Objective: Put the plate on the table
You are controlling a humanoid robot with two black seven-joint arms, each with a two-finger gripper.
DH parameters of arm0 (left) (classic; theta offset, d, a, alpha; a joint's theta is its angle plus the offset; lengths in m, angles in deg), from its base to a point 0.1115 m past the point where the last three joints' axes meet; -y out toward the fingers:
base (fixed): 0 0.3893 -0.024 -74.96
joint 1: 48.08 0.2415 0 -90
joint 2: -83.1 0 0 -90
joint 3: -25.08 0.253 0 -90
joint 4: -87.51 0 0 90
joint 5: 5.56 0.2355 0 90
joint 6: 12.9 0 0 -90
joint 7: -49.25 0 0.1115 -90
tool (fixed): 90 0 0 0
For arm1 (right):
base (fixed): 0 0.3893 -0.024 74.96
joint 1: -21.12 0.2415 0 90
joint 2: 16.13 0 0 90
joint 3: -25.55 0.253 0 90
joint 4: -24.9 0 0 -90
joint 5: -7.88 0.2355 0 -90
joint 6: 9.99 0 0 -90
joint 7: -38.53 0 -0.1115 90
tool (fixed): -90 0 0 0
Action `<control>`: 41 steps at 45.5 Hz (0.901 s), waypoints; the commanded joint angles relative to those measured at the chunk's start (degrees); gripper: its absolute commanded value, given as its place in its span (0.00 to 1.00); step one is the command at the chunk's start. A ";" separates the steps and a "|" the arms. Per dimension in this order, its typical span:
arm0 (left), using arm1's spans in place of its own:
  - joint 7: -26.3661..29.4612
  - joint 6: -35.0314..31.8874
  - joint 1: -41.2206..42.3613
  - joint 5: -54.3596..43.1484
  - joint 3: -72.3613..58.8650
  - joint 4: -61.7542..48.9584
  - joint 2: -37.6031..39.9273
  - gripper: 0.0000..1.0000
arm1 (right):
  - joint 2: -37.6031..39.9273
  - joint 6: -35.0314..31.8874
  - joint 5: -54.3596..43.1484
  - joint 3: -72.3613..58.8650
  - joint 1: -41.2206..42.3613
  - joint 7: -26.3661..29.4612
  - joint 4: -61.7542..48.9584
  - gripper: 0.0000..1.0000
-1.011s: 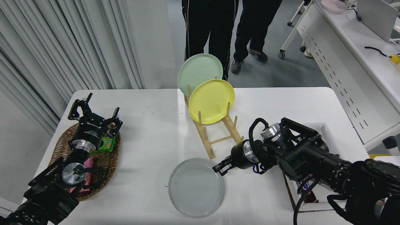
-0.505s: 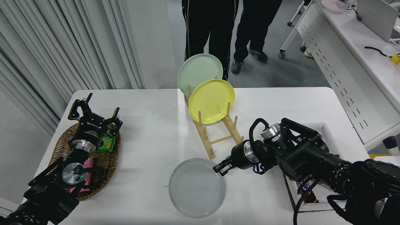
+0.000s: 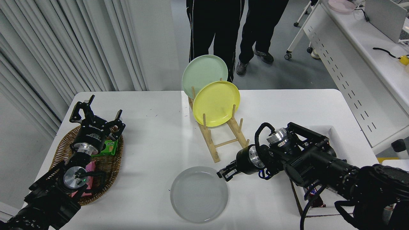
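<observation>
The light grey plate (image 3: 199, 194) lies flat, low over the front middle of the white table (image 3: 153, 140). My right gripper (image 3: 223, 174) comes in from the right and is opening at the plate's upper right rim. Whether the plate's underside touches the tabletop cannot be told. My left gripper (image 3: 96, 115) is parked open at the lower left, above a wicker basket (image 3: 108, 166).
A wooden plate rack (image 3: 223, 140) stands just behind the grey plate, holding a yellow plate (image 3: 216, 103) and a pale green plate (image 3: 201, 72). The basket holds snack packets. A white box (image 3: 338, 137) sits under my right arm. Two people stand beyond the far edge.
The right gripper and the grey plate have shifted together slightly toward the front left. The left arm has not moved.
</observation>
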 commanded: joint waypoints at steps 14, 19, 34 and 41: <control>0.00 -0.09 0.00 0.00 0.04 0.04 0.00 1.00 | 0.00 -0.58 1.27 -0.08 1.36 0.35 10.63 0.99; 0.00 0.00 0.00 0.00 0.04 -0.04 0.00 1.00 | 0.79 -4.08 2.50 -1.04 1.18 0.35 15.73 0.99; 0.00 0.00 0.00 0.00 -0.04 0.04 0.00 1.00 | 9.13 -14.98 2.59 -2.37 4.78 0.27 27.33 0.99; 0.00 0.00 0.00 0.00 -0.04 -0.04 0.00 1.00 | 15.55 -18.77 4.60 -1.84 9.87 0.27 33.49 0.99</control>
